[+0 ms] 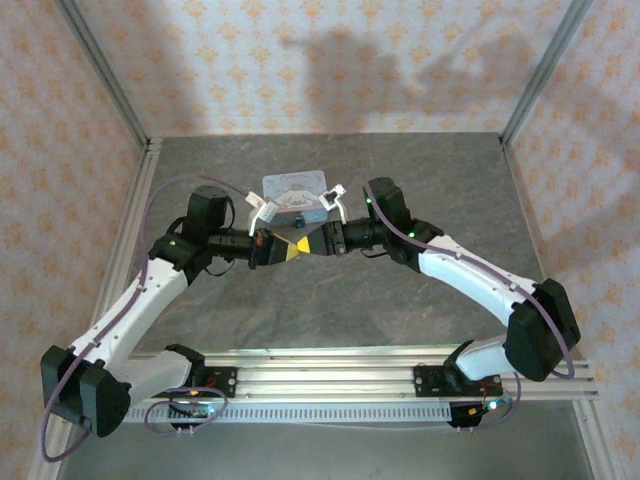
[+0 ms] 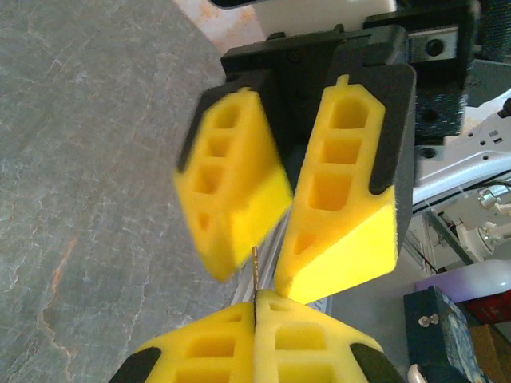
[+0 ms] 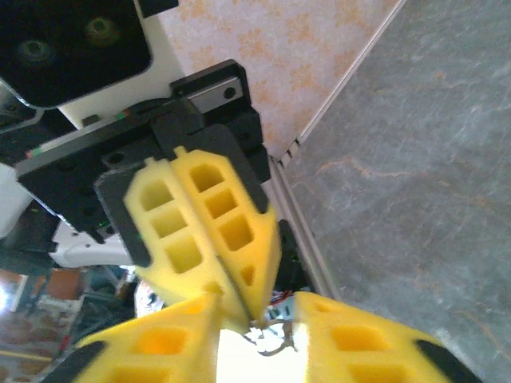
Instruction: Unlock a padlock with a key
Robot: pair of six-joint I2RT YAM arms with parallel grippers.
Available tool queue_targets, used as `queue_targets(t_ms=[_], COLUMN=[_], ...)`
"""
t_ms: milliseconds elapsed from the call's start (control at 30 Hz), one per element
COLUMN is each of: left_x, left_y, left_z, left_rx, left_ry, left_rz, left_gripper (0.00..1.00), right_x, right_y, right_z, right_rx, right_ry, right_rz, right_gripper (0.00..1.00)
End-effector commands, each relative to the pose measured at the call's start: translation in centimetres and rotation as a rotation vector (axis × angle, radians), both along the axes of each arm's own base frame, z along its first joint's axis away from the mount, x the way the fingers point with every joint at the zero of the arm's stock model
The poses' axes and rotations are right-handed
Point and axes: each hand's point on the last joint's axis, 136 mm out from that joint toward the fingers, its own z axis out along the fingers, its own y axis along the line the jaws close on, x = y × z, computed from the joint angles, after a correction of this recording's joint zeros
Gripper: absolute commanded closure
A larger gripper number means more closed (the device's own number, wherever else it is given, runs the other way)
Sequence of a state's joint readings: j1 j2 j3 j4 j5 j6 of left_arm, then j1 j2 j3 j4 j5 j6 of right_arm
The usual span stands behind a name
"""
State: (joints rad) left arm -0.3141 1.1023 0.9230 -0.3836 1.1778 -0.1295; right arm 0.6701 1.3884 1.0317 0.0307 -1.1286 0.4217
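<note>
L gripper (image 2: 255, 303) jaws clamped on key (image 2: 254, 267), R gripper (image 3: 255, 319) jaws apart, flanking key tip

Soft, even light from the near side throws pale arm shadows on the back wall (image 1: 370, 60); the desk (image 1: 330, 300) looks matte and evenly lit. In the left wrist view one finger (image 2: 231, 199) of the right tool (image 2: 262, 273) is smeared by motion, while the key (image 2: 254, 263) is crisp. In the right wrist view its near fingers (image 3: 160, 343) blur around blown-out white.
</note>
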Motion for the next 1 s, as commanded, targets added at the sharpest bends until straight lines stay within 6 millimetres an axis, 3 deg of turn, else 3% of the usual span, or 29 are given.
queue_targets(t_ms=[0,100,267,300,400,500,700,967], left_x=[-0.3,0.1,0.9,1.2,2.1,2.5,2.8,1.6], left_y=[-0.4,-0.3,0.0,0.2,1.0,1.5,1.1,-0.1], left_z=[1.5,1.4,1.4,1.3,1.5,2.2,4.6,4.2], left_rx=[-0.026,-0.023,-0.021,-0.013,-0.011,-0.062,-0.247,-0.239], left_ry=[-0.028,-0.021,-0.018,-0.023,-0.036,-0.043,-0.042,-0.044], left_rz=[-0.036,-0.019,0.043,0.067,0.157,0.226,0.265,0.211], left_gripper=[1.0,1.0,1.0,0.96,0.6,0.46,0.42,0.46], right_x=[0.0,0.1,0.7,0.9,1.3,1.1,0.0,0.8], right_y=[0.6,0.6,0.3,0.2,-0.4,-1.0,-0.6,0.1], right_z=[1.5,1.5,1.1,1.1,1.3,1.6,3.2,4.4], right_rx=[0.042,0.044,0.032,0.028,0.004,-0.045,-0.034,0.03], right_ry=[-0.045,-0.048,-0.073,-0.09,-0.149,-0.224,-0.286,-0.278], right_rz=[0.018,0.013,-0.034,-0.052,-0.092,-0.079,0.031,0.041], right_gripper=[0.84,1.0,1.0,1.0,1.0,1.0,1.0,1.0])
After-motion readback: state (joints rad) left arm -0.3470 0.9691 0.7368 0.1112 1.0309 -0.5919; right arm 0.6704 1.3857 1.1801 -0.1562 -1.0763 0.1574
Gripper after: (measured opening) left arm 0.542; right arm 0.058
